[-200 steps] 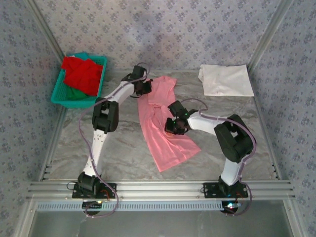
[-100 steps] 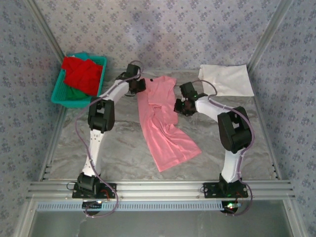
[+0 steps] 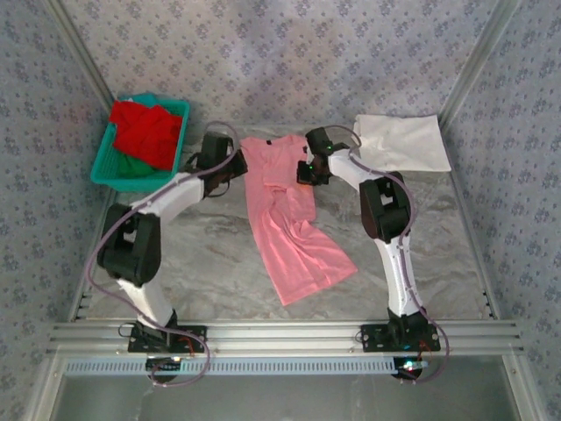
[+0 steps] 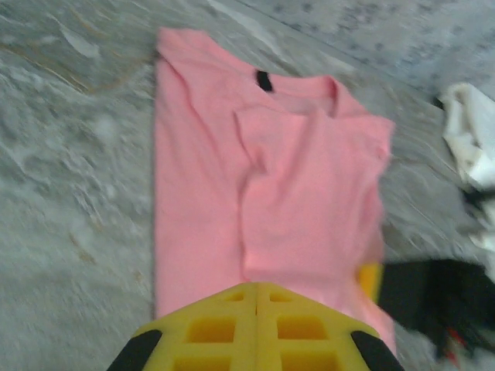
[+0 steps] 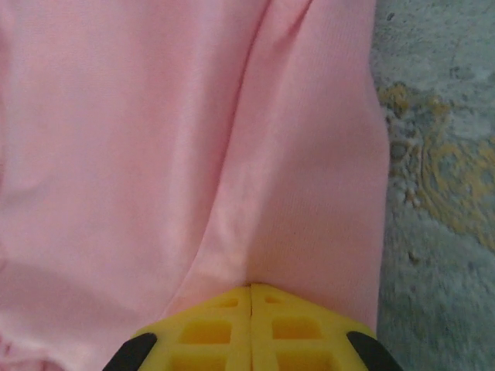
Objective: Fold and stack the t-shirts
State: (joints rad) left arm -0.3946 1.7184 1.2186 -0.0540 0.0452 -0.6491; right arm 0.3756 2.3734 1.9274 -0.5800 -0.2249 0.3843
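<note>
A light pink t-shirt lies lengthwise on the table, collar toward the back, its lower part folded narrow and angled right. My left gripper is shut above its upper left edge; in the left wrist view the closed yellow tips hover over the pink cloth. My right gripper is shut on the upper right side, and a crease in the cloth runs into its tips. A folded white t-shirt lies at the back right. Red and green t-shirts fill the basket.
The teal plastic basket stands at the back left by the wall. Metal frame rails run along both sides and the near edge. Bare marbled table lies on both sides of the pink t-shirt's lower half.
The left gripper rose and the right one moved toward the back. The right one travelled from the shirt's middle to its upper right. The left one shifted left, and the shirt's top now lies wider and flatter.
</note>
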